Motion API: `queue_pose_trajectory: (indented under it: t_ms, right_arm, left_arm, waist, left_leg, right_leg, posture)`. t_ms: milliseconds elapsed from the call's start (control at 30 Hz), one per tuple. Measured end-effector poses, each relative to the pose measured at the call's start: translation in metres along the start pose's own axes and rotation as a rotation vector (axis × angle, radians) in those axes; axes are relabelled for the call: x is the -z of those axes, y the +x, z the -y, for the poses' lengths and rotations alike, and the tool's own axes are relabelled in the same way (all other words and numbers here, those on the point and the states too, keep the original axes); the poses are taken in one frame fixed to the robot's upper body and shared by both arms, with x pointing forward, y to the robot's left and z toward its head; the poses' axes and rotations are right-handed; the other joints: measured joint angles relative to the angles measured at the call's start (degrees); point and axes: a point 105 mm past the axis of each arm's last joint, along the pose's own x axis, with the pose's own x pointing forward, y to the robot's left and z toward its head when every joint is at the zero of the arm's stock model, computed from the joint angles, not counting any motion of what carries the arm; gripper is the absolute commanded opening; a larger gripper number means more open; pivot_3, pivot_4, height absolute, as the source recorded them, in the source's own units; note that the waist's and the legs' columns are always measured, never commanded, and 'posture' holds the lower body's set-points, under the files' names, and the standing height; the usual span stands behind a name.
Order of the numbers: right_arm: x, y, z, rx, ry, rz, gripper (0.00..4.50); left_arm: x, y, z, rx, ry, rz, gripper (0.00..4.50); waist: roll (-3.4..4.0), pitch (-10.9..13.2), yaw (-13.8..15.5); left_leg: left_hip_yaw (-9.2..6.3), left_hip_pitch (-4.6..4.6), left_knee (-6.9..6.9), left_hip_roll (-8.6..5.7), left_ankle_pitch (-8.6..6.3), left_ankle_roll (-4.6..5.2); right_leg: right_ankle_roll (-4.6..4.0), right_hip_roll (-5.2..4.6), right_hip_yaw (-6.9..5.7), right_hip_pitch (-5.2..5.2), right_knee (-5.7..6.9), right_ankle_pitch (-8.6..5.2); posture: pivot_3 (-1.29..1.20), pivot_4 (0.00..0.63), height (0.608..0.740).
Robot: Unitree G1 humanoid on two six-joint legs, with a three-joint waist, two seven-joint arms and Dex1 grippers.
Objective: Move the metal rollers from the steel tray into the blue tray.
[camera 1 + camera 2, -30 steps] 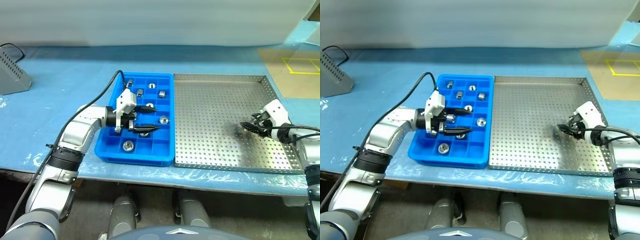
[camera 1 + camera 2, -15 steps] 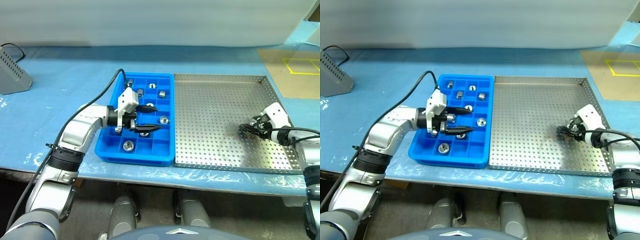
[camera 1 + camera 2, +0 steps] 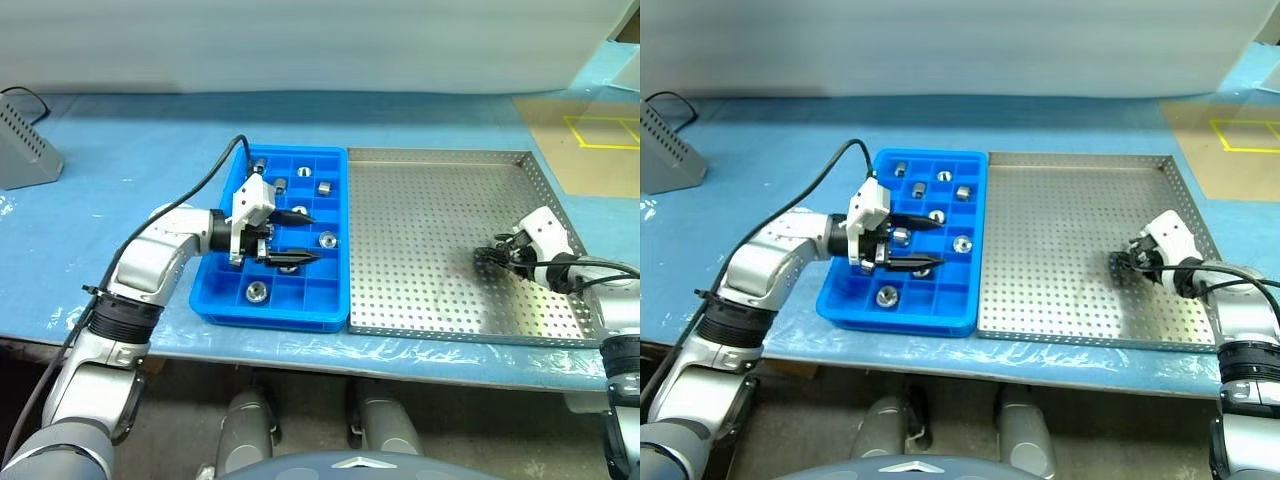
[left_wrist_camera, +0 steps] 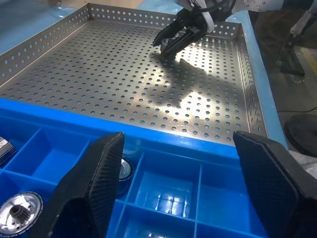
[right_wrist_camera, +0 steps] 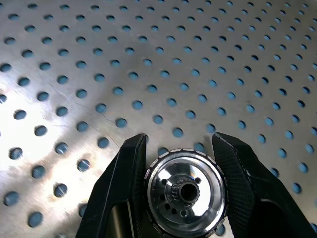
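On the blue worktop (image 3: pixel 120 180), the steel tray (image 3: pixel 430 200) lies touching the right side of the blue tray (image 3: pixel 228 180). The right gripper (image 5: pixel 181 191) sits low over the near right part of the steel tray, its jaws clamped on one metal roller (image 5: pixel 184 192), pressed against both sides. The left gripper (image 3: pixel 290 237) hovers over the middle of the blue tray, jaws wide and holding nothing. Several metal rollers (image 3: pixel 257 291) lie in separate compartments of the blue tray, some far, one near.
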Motion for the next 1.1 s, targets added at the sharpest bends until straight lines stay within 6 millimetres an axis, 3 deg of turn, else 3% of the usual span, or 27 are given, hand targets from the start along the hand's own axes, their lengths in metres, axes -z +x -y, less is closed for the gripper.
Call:
queue_pose_trajectory:
  t_ms: [100, 267, 500, 700, 800, 1100]
  right_arm:
    - [-0.035, 0.010, -0.026, -0.121, -0.033, 0.078, 1.66]
    - [-0.109, 0.023, -0.071, -0.313, -0.149, 0.246, 1.66]
    - [-0.147, 0.034, -0.149, -0.636, -0.171, 0.339, 1.66]
    - [-0.139, 0.024, -0.193, -0.902, -0.145, 0.277, 1.66]
    - [-0.128, 0.016, -0.199, -0.996, -0.060, 0.224, 1.66]
    - [-0.099, 0.018, -0.219, -1.071, -0.057, 0.122, 1.66]
  left_arm:
    - [-0.001, 0.000, 0.001, -0.004, 0.004, 0.000, 3.72]
    - [-0.008, -0.003, 0.004, -0.019, 0.022, 0.005, 3.72]
    - [-0.011, -0.035, -0.006, -0.139, 0.031, -0.011, 3.72]
    - [0.009, -0.050, -0.001, -0.193, -0.029, -0.038, 3.72]
    - [0.015, -0.055, 0.003, -0.213, -0.045, -0.045, 3.72]
    - [0.015, -0.054, 0.012, -0.212, -0.049, -0.034, 3.72]
  waist:
    - [0.01, 0.00, 0.01]
    - [0.01, 0.00, 0.57]
    - [0.01, 0.01, 2.34]
    - [0.00, 0.01, 4.71]
    - [0.00, 0.01, 5.58]
    - [-0.01, 0.00, 6.32]
  left_leg:
    - [0.00, 0.00, -0.01, 0.05, 0.01, 0.00]
    - [0.00, -0.01, -0.05, 0.12, 0.05, -0.08]
    - [-0.01, -0.03, -0.14, 0.10, -0.02, -0.26]
    - [-0.01, -0.03, -0.18, 0.09, -0.03, -0.29]
    - [-0.01, -0.01, -0.18, 0.09, -0.03, -0.31]
    - [-0.04, 0.24, -0.49, 0.10, 0.17, -0.62]
  right_leg:
    - [0.00, 0.03, 0.00, -0.04, 0.04, 0.00]
    - [-0.01, 0.05, -0.01, -0.09, 0.13, 0.00]
    - [-0.02, 0.02, -0.01, -0.11, 0.09, -0.01]
    - [-0.02, -0.02, -0.01, -0.10, 0.06, -0.01]
    - [-0.02, -0.04, -0.01, -0.07, 0.05, -0.01]
    - [-0.01, -0.03, 0.00, -0.07, 0.14, -0.01]
  posture:
    - [-0.30, 0.150, 0.740]
    - [-0.22, 0.150, 0.740]
    - [-0.12, 0.150, 0.740]
    - [-0.05, 0.150, 0.740]
    - [-0.04, 0.150, 0.740]
    - [-0.04, 0.150, 0.740]
